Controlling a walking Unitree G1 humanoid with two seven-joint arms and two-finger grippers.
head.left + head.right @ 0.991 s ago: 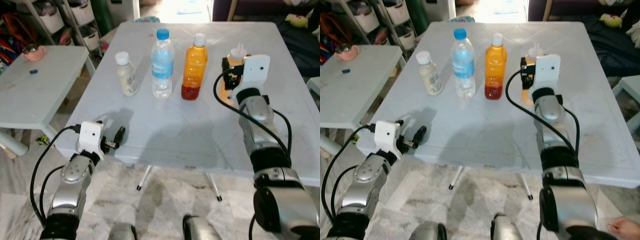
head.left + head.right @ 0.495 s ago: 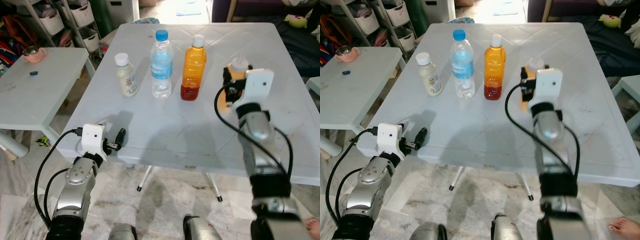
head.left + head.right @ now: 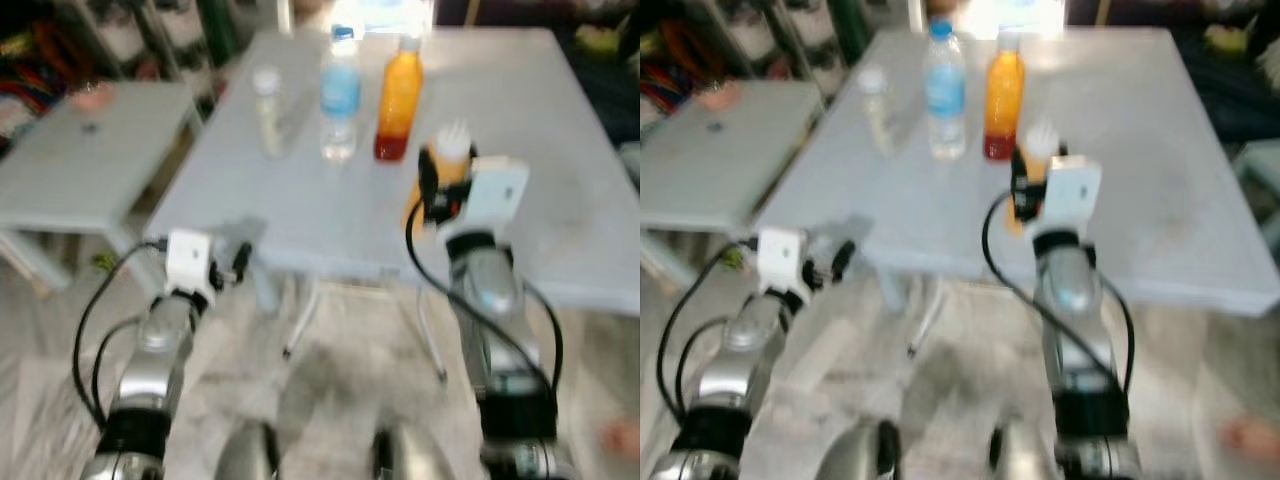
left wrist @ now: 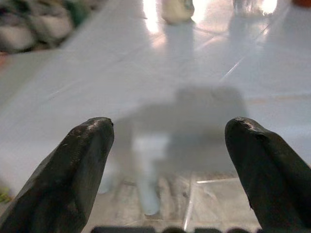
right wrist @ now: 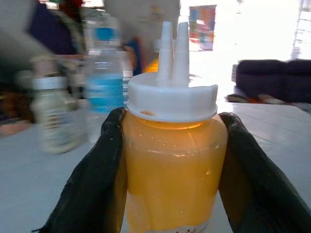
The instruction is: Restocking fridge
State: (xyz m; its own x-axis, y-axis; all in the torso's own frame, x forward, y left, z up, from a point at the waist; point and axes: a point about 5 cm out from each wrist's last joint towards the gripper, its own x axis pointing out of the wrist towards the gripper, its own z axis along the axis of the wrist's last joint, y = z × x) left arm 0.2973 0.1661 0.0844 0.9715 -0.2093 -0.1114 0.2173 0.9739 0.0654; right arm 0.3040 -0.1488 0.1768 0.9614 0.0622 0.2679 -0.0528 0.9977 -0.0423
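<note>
The orange squeeze bottle (image 5: 172,165) sits clamped in my right gripper (image 5: 170,170), seemingly lifted off the table (image 3: 560,150). My left gripper (image 4: 170,165) hangs spread, holding nothing.

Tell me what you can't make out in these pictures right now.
- Small pale bottle: label unreadable, motion blur, left eye view.
- Shelves behind the side table: contents smeared by blur.
- Orange squeeze bottle: bottom cut off by the frame edge, sides covered by the right end effector fingers, right wrist view.
- White table: far bottles cropped at the edge, left wrist view, past the open left end effector.
</note>
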